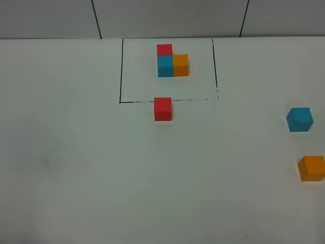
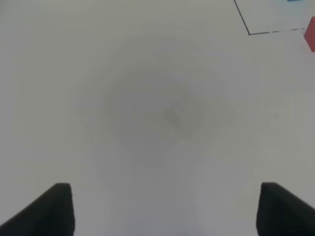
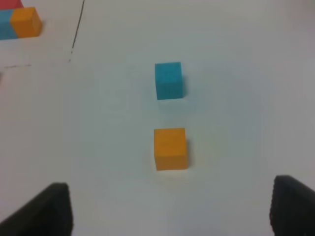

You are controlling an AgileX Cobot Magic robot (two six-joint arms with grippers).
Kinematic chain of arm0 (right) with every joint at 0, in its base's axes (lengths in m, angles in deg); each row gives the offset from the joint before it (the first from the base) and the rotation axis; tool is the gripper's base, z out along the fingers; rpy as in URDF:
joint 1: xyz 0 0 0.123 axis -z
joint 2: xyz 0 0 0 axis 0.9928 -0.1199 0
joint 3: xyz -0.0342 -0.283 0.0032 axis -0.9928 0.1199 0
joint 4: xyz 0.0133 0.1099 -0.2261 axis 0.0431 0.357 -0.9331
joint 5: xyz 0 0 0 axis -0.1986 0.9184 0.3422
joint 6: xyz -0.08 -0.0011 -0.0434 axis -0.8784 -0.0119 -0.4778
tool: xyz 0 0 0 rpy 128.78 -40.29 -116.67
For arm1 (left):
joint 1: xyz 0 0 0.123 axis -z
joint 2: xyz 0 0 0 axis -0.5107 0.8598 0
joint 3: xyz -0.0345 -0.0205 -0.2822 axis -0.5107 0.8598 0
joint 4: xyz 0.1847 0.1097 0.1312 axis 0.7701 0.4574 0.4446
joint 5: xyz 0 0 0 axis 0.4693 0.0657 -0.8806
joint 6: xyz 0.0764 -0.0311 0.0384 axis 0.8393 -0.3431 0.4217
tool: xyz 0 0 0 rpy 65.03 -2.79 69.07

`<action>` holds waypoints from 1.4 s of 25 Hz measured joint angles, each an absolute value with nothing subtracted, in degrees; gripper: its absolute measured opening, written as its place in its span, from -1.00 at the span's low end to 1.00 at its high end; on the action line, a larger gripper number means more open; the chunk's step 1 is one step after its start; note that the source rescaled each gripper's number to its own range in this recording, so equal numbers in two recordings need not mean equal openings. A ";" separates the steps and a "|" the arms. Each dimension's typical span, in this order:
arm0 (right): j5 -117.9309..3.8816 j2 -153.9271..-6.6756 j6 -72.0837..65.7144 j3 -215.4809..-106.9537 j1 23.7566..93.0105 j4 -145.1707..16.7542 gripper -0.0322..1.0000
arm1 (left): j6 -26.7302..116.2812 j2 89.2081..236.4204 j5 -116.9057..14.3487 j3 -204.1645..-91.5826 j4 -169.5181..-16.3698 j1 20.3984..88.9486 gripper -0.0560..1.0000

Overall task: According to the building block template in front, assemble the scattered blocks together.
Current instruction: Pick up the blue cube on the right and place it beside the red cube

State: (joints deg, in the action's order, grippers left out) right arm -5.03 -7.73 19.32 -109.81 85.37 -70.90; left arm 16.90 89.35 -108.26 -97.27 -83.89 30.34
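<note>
The template point(image 1: 171, 63) is a red, cyan-blue and orange L inside a black drawn rectangle at the back of the table. A loose red cube point(image 1: 163, 109) sits just in front of the rectangle's front line; its edge shows in the left wrist view point(image 2: 310, 33). A loose cyan-blue cube point(image 1: 299, 119) and a loose orange cube point(image 1: 311, 168) lie at the far right; both show in the right wrist view, cyan-blue point(image 3: 169, 80) beyond orange point(image 3: 170, 148). My left gripper point(image 2: 162, 209) is open over bare table. My right gripper point(image 3: 170, 209) is open, short of the orange cube.
The white table point(image 1: 101, 173) ends at a grey panelled wall point(image 1: 167, 18) behind the template. The orange cube lies at the right edge of the exterior view. Neither arm shows in the exterior view.
</note>
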 joint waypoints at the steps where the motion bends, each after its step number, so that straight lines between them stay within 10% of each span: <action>1: -5.03 -7.73 19.32 -109.81 85.37 -70.90 0.31 | 16.90 89.35 -108.26 -97.27 -83.89 30.34 0.60; 28: -5.03 -8.18 20.30 -109.81 85.37 -70.79 0.31 | 16.90 89.35 -108.26 -97.27 -83.89 30.34 0.60; 35: -4.87 -27.27 21.15 -112.22 85.37 -70.79 0.43 | 16.90 89.35 -108.26 -97.27 -83.89 30.34 0.60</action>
